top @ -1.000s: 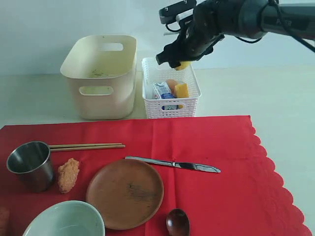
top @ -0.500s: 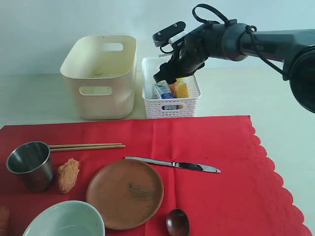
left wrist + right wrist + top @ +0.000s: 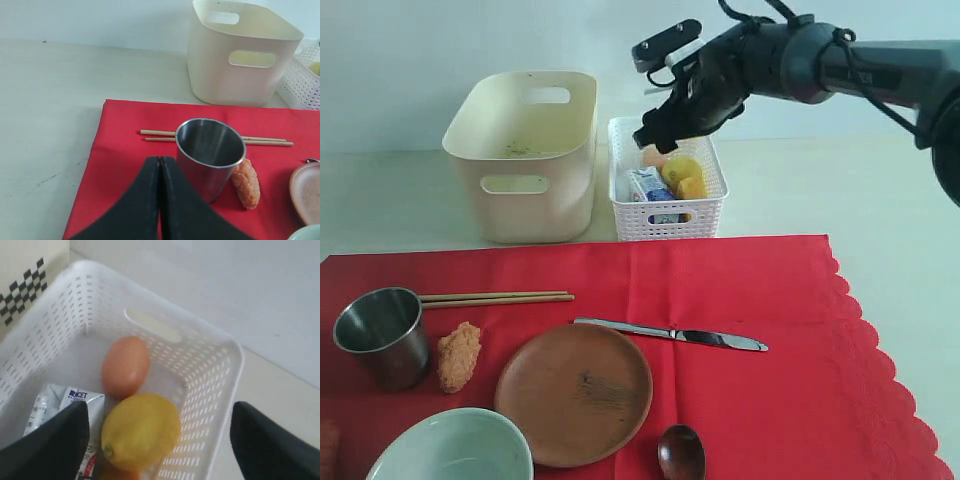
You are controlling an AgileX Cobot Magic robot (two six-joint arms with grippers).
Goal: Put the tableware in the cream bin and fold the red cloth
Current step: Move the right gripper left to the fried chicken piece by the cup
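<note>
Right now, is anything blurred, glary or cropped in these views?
Exterior view: evenly lit, sharp, pale green bowl cropped at the edge. Left wrist view: shut left tool featureless black, steel cup crisp. Right wrist view: right tool's fingers blurred, lemon sharp.

A pale, off-white bench (image 3: 880, 190) is seen across the exterior view. It is met along its far edge by a plain, smooth wall (image 3: 420, 50) of a light bluish white. The seam between the two is shown as a straight, slightly darker line. In the left wrist view the bench surface is marked by faint grey scuffs (image 3: 50, 176), and a small dark speck (image 3: 44, 41) is found close to the far edge. The scene is lit softly and evenly, and only weak, blurred shadows are cast on the bench. The surface is rendered matte throughout.
</note>
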